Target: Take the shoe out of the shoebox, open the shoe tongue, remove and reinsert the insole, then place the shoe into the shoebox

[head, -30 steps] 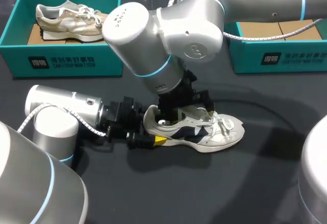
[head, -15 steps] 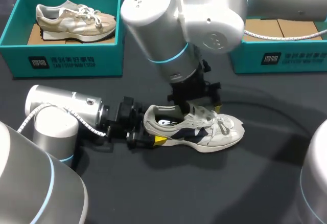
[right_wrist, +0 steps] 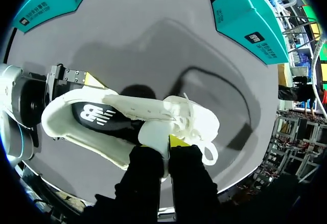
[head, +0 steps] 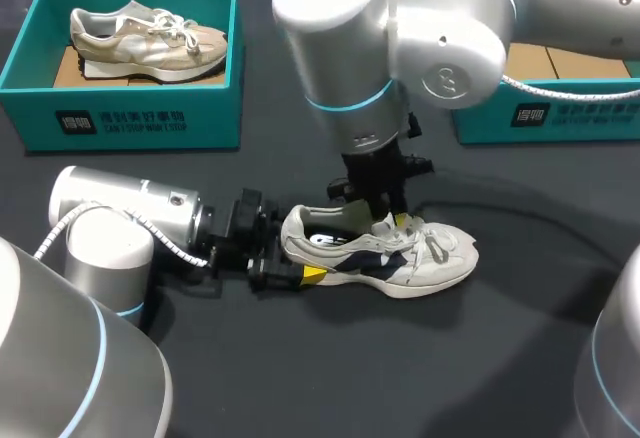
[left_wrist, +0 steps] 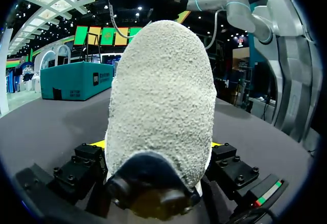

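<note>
A white and navy shoe (head: 400, 258) lies on its sole in the middle of the dark table, toe to the right. My left gripper (head: 293, 255) holds its heel from the left with the fingers wide apart. In the left wrist view the grey heel (left_wrist: 161, 91) fills the space between those fingers (left_wrist: 220, 158). My right gripper (head: 390, 220) comes down from above, shut on the white tongue (right_wrist: 153, 132), with one yellow tip showing beside it. The black insole (right_wrist: 99, 115) lies inside the shoe.
A teal shoebox (head: 130, 118) at the back left holds a beige shoe (head: 145, 33). A second teal shoebox (head: 545, 113) at the back right shows only cardboard inserts. My right arm's big links hang over the table's middle.
My right arm has swung to the right and its gripper, open over the shoe's opening before, has shut on the tongue. The left arm and the shoe have stayed put.
</note>
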`<state>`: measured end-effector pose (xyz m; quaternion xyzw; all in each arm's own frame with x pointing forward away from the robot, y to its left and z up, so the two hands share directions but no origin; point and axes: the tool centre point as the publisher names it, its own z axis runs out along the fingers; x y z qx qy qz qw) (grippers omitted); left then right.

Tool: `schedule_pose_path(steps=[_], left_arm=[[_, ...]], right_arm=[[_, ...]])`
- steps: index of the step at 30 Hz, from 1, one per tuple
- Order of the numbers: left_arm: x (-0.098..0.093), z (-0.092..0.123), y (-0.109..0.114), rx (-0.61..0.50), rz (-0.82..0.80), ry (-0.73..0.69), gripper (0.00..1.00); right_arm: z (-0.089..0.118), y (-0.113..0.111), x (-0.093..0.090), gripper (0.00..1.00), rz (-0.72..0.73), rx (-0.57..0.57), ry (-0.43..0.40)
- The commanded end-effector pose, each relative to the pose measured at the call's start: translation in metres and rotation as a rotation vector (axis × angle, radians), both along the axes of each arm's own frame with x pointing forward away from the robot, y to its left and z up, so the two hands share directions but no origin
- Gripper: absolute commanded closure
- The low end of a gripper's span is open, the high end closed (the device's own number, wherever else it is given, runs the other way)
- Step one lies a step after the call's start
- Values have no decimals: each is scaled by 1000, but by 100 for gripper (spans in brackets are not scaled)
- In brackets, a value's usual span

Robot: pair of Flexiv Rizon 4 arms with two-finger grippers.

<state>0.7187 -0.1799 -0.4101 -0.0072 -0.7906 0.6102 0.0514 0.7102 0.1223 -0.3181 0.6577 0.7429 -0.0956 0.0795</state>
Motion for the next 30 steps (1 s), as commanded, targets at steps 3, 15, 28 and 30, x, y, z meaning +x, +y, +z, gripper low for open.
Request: schedule_pose_path(steps=[3,15,28,30], left_arm=[[1,-2,-2,1,3,-1,100],[1,-2,-2,1,3,-1,100],[1,-2,-2,1,3,-1,100],[1,-2,-2,1,3,-1,100]], right_arm=[[11,-33,-4,100,66,173,0],[10,-52,-3,100,147,296,23],[8,-65,-10,100,117,305,51],[7,-71,-14,100,109,322,60]])
